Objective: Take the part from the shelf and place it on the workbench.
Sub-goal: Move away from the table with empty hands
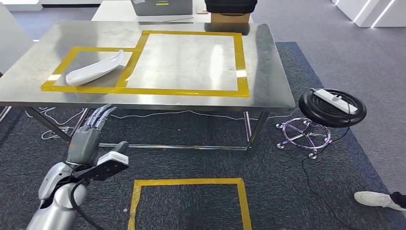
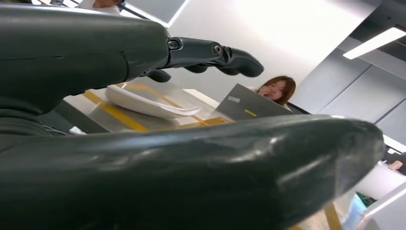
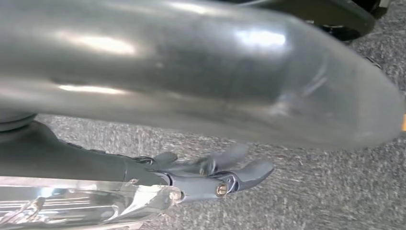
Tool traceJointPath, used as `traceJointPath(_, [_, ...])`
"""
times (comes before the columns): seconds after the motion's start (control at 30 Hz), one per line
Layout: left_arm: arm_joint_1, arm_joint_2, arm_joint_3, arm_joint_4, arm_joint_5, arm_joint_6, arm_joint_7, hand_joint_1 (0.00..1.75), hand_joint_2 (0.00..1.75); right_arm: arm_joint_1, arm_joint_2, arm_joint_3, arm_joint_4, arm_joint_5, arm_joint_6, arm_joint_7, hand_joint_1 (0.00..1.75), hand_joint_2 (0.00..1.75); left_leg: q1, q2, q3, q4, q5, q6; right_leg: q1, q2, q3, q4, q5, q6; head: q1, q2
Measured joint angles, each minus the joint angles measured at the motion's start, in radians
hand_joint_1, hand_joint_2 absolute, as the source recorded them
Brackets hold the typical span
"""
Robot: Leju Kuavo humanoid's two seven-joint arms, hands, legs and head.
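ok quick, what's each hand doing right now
left hand: open, holding nothing, below the workbench edge.
right hand: fingers loosely apart over the carpet, holding nothing.

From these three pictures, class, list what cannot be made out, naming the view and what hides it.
- White part: its underside, hidden by its own body, head view.
- Box behind the workbench: cut off by the top edge, head view.
- Person's shoe: the rest cut off by the right edge.
- Right hand: fingers blurred, so its state is unclear, right wrist view.
- Shelf: cannot be placed.

Left hand (image 1: 88, 139) raised, fingers extended, holding nothing, right hand (image 3: 210, 172) hanging, fingers loose
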Motion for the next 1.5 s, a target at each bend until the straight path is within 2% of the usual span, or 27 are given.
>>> traceJointPath(0.07, [0.0,0.0,-0.003,0.0,-0.004,0.001,0.004,0.0,0.0,0.0,0.0,-0.001,0.0,0.0,0.0,0.0,0.0,0.0,-0.002,0.0,-0.003,0.0,0.006,0.008,0.0,0.0,-0.001,-0.005,-0.007,-0.02,0.004,0.0])
traceJointPath(0.13, [-0.001,0.0,-0.008,0.0,-0.007,0.002,0.008,0.0,0.0,0.0,0.0,-0.001,0.0,0.0,0.0,-0.001,0.0,0.0,-0.007,0.0,-0.005,0.0,0.012,0.016,-0.001,0.0,0.0,-0.009,0.013,-0.043,0.006,0.0])
traceJointPath(0.17, [-0.001,0.0,-0.011,0.0,-0.007,0.002,0.009,0.0,0.0,0.0,0.0,-0.002,0.0,0.0,0.0,-0.001,0.0,0.0,-0.009,0.0,-0.007,0.001,0.014,0.02,-0.001,0.0,0.0,-0.011,0.027,-0.049,0.006,0.0])
traceJointPath(0.2, [-0.001,0.0,-0.012,0.0,-0.008,0.003,0.01,0.0,0.0,0.0,0.0,-0.002,0.0,0.0,0.0,-0.001,0.0,0.0,-0.011,0.0,-0.009,0.001,0.016,0.022,-0.002,0.001,0.0,-0.014,0.04,-0.047,0.006,0.0])
traceJointPath(0.23, [-0.002,0.0,-0.014,0.0,-0.008,0.003,0.012,0.0,0.0,0.0,0.0,-0.002,0.0,0.0,0.0,-0.001,0.0,0.0,-0.012,0.0,-0.012,0.002,0.018,0.024,-0.004,0.001,0.0,-0.017,0.047,-0.038,0.006,0.0])
traceJointPath(0.33, [-0.002,0.0,-0.014,0.0,-0.008,0.003,0.018,0.0,0.0,0.0,0.0,-0.003,0.0,0.0,0.0,-0.001,0.0,0.0,-0.014,0.001,-0.019,0.003,0.02,0.026,-0.008,0.001,0.0,-0.026,0.052,0.006,0.005,0.0])
traceJointPath(0.4, [-0.003,0.0,-0.014,0.0,-0.007,0.003,0.022,0.0,0.0,0.0,0.0,-0.003,0.0,0.0,0.0,-0.001,0.0,0.0,-0.014,0.001,-0.021,0.003,0.02,0.026,-0.01,0.001,-0.001,-0.029,0.052,0.021,0.005,0.0])
traceJointPath(0.53, [-0.004,-0.004,-0.015,0.0,-0.005,0.002,0.031,0.0,0.0,0.0,0.0,-0.003,0.0,0.0,0.0,-0.002,0.0,0.0,-0.013,0.001,-0.024,0.003,0.021,0.024,-0.01,0.001,-0.006,-0.027,0.051,0.024,0.005,0.0])
traceJointPath(0.83, [-0.005,-0.012,-0.014,-0.001,-0.003,0.0,0.049,0.0,0.0,0.0,0.0,-0.004,0.0,0.0,0.0,-0.002,0.0,0.0,-0.012,0.001,-0.032,0.003,0.025,0.018,-0.009,0.001,-0.015,-0.022,0.052,0.023,0.005,0.0])
traceJointPath(0.9, [-0.007,-0.017,-0.014,-0.001,-0.005,-0.003,0.062,0.0,0.0,0.0,0.0,-0.004,0.0,0.001,0.0,0.0,0.0,0.0,-0.015,0.0,-0.034,0.006,0.025,0.022,-0.011,0.0,-0.014,-0.025,0.056,0.027,0.005,0.0])
traceJointPath(0.97, [-0.01,-0.022,-0.014,-0.003,-0.006,-0.007,0.074,0.0,0.0,0.0,0.0,-0.004,0.0,0.002,-0.002,0.001,0.0,0.0,-0.014,0.0,-0.033,-0.001,0.034,0.033,-0.014,-0.002,-0.013,-0.029,0.06,0.034,0.004,0.0])
traceJointPath(1.0, [-0.012,-0.026,-0.014,-0.005,-0.007,-0.008,0.077,0.0,0.0,-0.001,0.0,-0.004,0.0,0.003,-0.004,0.001,0.0,0.0,-0.011,-0.001,-0.03,-0.01,0.042,0.038,-0.014,-0.003,-0.018,-0.021,0.051,0.037,0.004,0.0])
traceJointPath(1.03, [-0.013,-0.029,-0.013,-0.007,-0.007,-0.008,0.08,0.0,0.0,-0.001,0.0,-0.004,0.0,0.003,-0.006,0.0,0.0,0.0,-0.007,-0.003,-0.027,-0.019,0.049,0.042,-0.013,-0.003,-0.029,0.005,0.029,0.038,0.005,0.0])
traceJointPath(1.1, [-0.013,-0.034,-0.012,-0.009,-0.01,-0.01,0.083,0.0,0.0,0.0,0.0,-0.004,0.0,0.003,-0.009,0.0,0.0,0.0,-0.003,-0.007,-0.026,-0.027,0.056,0.044,-0.013,-0.003,-0.074,0.127,-0.049,0.04,0.007,0.0])
traceJointPath(1.13, [-0.012,-0.035,-0.011,-0.009,-0.012,-0.012,0.084,0.0,0.0,0.0,0.0,-0.004,0.0,0.003,-0.009,0.001,0.0,0.0,-0.003,-0.009,-0.028,-0.026,0.057,0.043,-0.014,-0.003,-0.099,0.201,-0.086,0.042,0.008,0.0])
traceJointPath(1.17, [-0.01,-0.036,-0.011,-0.009,-0.013,-0.014,0.084,0.0,0.0,0.001,0.0,-0.005,0.0,0.003,-0.009,0.001,0.0,0.0,-0.002,-0.012,-0.029,-0.026,0.057,0.041,-0.015,-0.003,-0.115,0.255,-0.111,0.045,0.008,0.0])
traceJointPath(1.2, [-0.009,-0.037,-0.011,-0.009,-0.014,-0.016,0.084,0.0,0.0,0.001,0.0,-0.005,0.0,0.003,-0.009,0.002,0.0,0.0,0.0,-0.017,-0.03,-0.026,0.058,0.037,-0.016,-0.002,-0.113,0.273,-0.117,0.048,0.008,0.0])
traceJointPath(1.23, [-0.008,-0.037,-0.011,-0.009,-0.014,-0.017,0.084,0.0,0.0,0.001,0.0,-0.005,0.0,0.003,-0.009,0.002,0.0,0.0,0.003,-0.024,-0.031,-0.025,0.058,0.031,-0.019,-0.002,-0.09,0.247,-0.104,0.051,0.008,0.0])
traceJointPath(1.27, [-0.008,-0.038,-0.01,-0.009,-0.015,-0.018,0.085,0.0,0.0,0.001,0.0,-0.005,0.0,0.003,-0.009,0.002,0.0,0.0,0.007,-0.032,-0.031,-0.022,0.057,0.023,-0.023,0.002,-0.046,0.184,-0.08,0.056,0.008,0.0])
traceJointPath(1.3, [-0.008,-0.038,-0.01,-0.009,-0.015,-0.019,0.085,0.0,0.0,0.001,0.0,-0.005,0.0,0.003,-0.008,0.002,0.0,0.0,0.011,-0.04,-0.033,-0.017,0.055,0.014,-0.028,0.018,0.0,0.114,-0.066,0.062,0.009,0.0])
traceJointPath(1.33, [-0.009,-0.039,-0.01,-0.01,-0.015,-0.019,0.085,0.0,0.0,0.0,0.002,-0.006,0.001,0.003,-0.008,0.002,0.0,0.0,0.012,-0.047,-0.036,-0.01,0.052,0.004,-0.031,0.031,0.037,0.056,-0.055,0.061,0.01,0.0])
traceJointPath(1.37, [-0.009,-0.039,-0.009,-0.01,-0.015,-0.019,0.085,0.0,0.0,-0.001,0.003,-0.006,0.001,0.003,-0.007,0.002,0.0,0.0,0.012,-0.053,-0.04,-0.004,0.051,-0.004,-0.033,0.041,0.058,0.023,-0.054,0.055,0.01,0.0])
traceJointPath(1.4, [-0.009,-0.039,-0.009,-0.01,-0.015,-0.019,0.085,0.0,0.0,-0.001,0.004,-0.006,0.002,0.002,-0.006,0.003,0.0,0.0,0.012,-0.058,-0.044,-0.001,0.051,-0.012,-0.031,0.048,0.062,0.019,-0.062,0.045,0.009,0.0])
traceJointPath(1.47, [-0.009,-0.039,-0.009,-0.01,-0.016,-0.019,0.085,0.0,0.0,-0.001,0.004,-0.006,0.002,0.002,-0.006,0.003,0.0,0.0,0.014,-0.063,-0.049,-0.002,0.053,-0.022,-0.027,0.035,0.057,0.028,-0.062,0.019,0.004,0.0])
traceJointPath(1.5, [-0.009,-0.039,-0.009,-0.01,-0.016,-0.019,0.085,0.0,0.0,-0.001,0.004,-0.007,0.002,0.002,-0.006,0.003,0.0,0.0,0.015,-0.055,-0.053,0.003,0.047,-0.026,-0.025,0.028,0.056,0.029,-0.062,0.008,0.003,0.0])
